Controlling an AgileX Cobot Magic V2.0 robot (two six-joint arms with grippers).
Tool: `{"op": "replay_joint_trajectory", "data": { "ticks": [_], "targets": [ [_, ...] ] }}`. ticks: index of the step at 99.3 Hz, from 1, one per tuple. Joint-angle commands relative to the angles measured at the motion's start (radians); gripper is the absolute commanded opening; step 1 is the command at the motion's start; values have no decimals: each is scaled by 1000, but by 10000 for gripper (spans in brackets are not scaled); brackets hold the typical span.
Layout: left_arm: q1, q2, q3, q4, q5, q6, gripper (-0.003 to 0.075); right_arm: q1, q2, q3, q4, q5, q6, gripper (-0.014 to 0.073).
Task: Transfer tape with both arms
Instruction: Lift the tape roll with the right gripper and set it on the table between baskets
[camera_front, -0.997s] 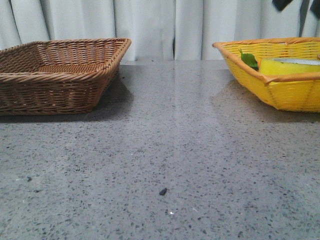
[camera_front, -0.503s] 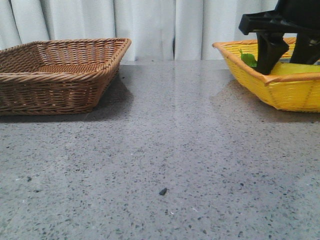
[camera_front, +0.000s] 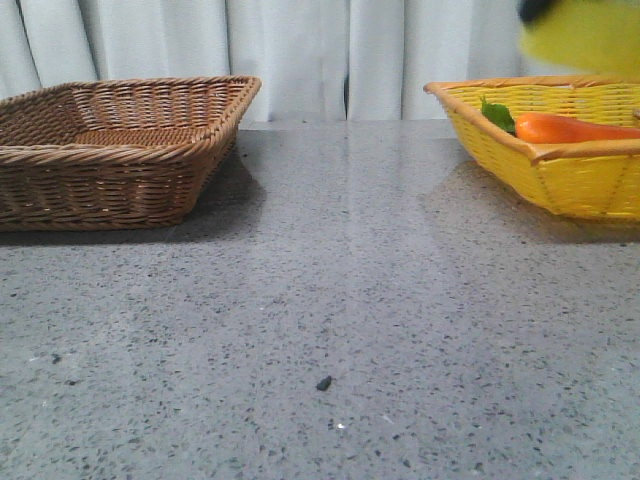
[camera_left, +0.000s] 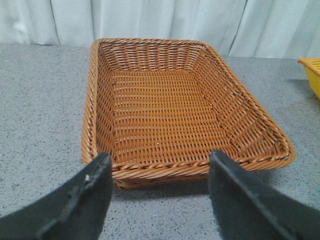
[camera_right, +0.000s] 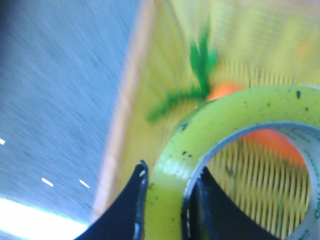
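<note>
Up comes the tape (camera_front: 585, 35) out of the yellow basket (camera_front: 560, 185), right end effector (camera_right: 167, 200) clamped on its wall. Carrot (camera_front: 570, 128) lies uncovered below. Left end effector (camera_left: 160, 195) gapes before the brown basket (camera_left: 100, 100).

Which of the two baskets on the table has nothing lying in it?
The brown wicker basket on the left: the left wrist view shows its bare woven floor. The yellow basket on the right holds a carrot with green leaves.
</note>
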Motion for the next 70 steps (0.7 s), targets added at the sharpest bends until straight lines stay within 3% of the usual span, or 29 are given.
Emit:
{"op": "replay_joint_trajectory", "data": {
  "ticks": [1,26,56,63,70],
  "targets": [
    [-1,13,-35,-15,-69,-2,386,69,-64,-150,7,-68,-12,-64],
    [-1,13,-35,-19,-69,-2,386,284,15,-228,15,-158,-12,-64],
    [-1,13,-35,-33,-63,-2,386,303,256,-228,-5,-108,-9,-60],
    [-1,13,-35,-33,-51,-2,386,303,282,-228,-5,-106,10,-14],
    [-8,13,-35,-33,-39,-2,386,303,291,-228,-5,-101,11,92]
  ]
}}
